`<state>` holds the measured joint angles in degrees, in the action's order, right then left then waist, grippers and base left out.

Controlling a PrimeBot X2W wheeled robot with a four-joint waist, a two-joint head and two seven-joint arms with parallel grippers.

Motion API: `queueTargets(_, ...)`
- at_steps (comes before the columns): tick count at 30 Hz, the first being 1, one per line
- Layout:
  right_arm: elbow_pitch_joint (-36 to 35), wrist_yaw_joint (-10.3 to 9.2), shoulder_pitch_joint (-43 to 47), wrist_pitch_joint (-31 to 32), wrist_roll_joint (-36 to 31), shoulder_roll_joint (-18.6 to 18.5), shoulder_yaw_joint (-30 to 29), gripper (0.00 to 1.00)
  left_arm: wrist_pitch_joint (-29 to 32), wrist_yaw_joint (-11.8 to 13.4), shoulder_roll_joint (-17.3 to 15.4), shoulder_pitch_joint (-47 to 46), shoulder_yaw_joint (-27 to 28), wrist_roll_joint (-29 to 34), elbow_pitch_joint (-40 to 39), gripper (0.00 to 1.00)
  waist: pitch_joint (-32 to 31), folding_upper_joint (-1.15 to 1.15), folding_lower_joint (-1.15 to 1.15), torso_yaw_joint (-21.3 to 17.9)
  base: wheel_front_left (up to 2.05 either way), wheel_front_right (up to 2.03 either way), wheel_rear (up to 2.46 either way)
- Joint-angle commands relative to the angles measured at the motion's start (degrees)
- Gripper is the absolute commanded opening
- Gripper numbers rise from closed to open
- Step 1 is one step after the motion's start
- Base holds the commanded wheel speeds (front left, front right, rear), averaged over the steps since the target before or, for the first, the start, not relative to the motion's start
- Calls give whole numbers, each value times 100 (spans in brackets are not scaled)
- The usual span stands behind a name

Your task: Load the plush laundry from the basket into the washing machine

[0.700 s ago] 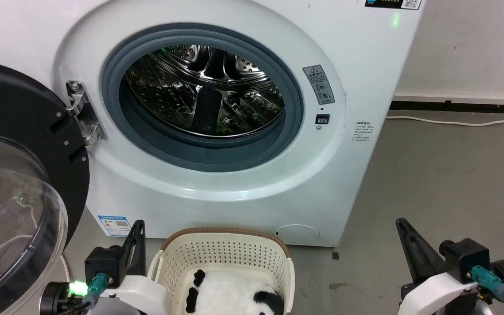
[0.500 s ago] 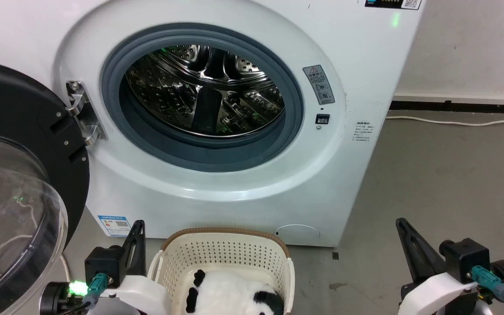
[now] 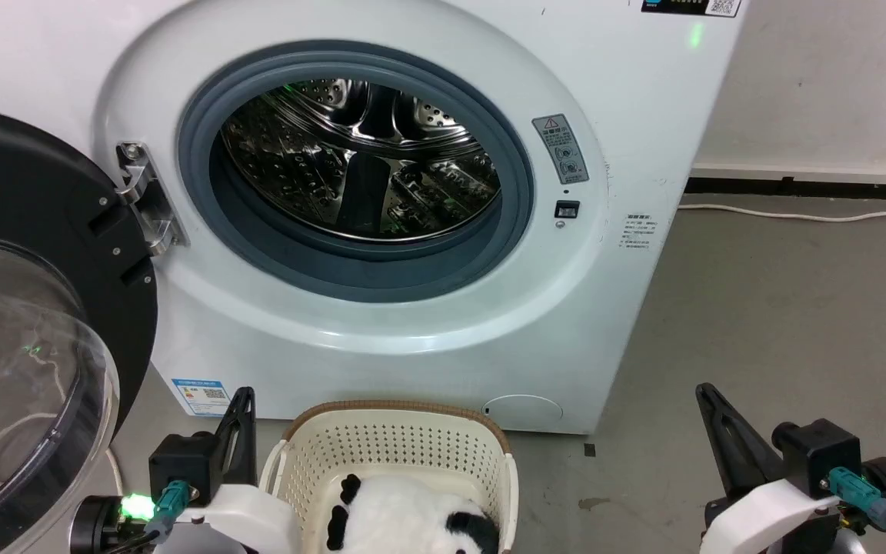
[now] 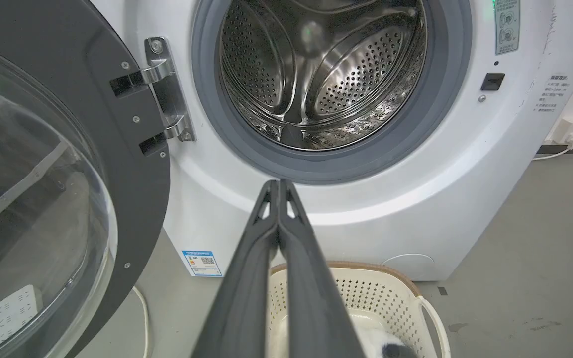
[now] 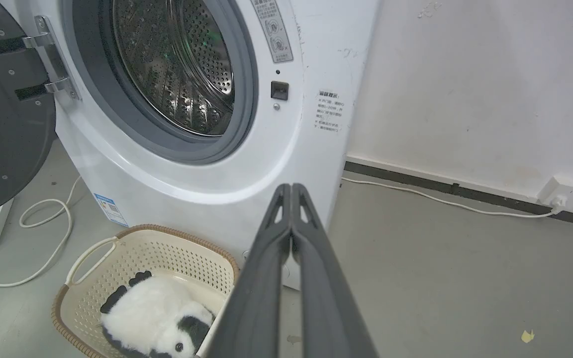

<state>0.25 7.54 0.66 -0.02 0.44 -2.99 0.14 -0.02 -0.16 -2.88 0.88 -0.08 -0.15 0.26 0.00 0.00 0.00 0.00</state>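
The left gripper (image 4: 277,188) is holding its jaws pressed together at the tips, gripping nothing and touching nothing; in the head view it is hanging just beside the left end of the basket (image 3: 397,442), fingers pointing up toward the washing machine (image 3: 412,331). The right gripper (image 5: 291,191) is doing the same, jaws closed tip to tip on nothing, and it is hovering over the grey floor (image 3: 781,308), well apart from the basket on its right side. The plush laundry (image 5: 152,315) is lying inside the basket, white fur uppermost with black patches showing at its head and limbs. The basket is standing on the floor just in front of the machine, below the round opening. The door (image 3: 35,231) is standing open on the left, and the steel drum (image 3: 358,161) is showing through the grey seal (image 3: 512,192).
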Motion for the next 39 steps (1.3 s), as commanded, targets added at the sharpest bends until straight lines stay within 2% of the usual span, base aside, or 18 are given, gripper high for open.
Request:
queueTargets(1,-25,-5,-66,2,-44,12,-14,0,2,16,1,-88,8,15,-26,0,0,0,0,0,0,0,0)
queueTargets(24,-25,-5,-66,2,-44,12,-14,0,2,16,1,-88,8,15,-26,0,0,0,0,0,0,0,0)
queueTargets(25,0,0,0,-2,2,0,0,100,-3,0,0,0,-1,1,-1,100,0,0,0,0,0,0,0)
queueTargets(39,-12,-1,1,-144,75,1,-23,100,-144,47,-14,-28,-149,32,2,100,86,0,0,-41,0,0,0)
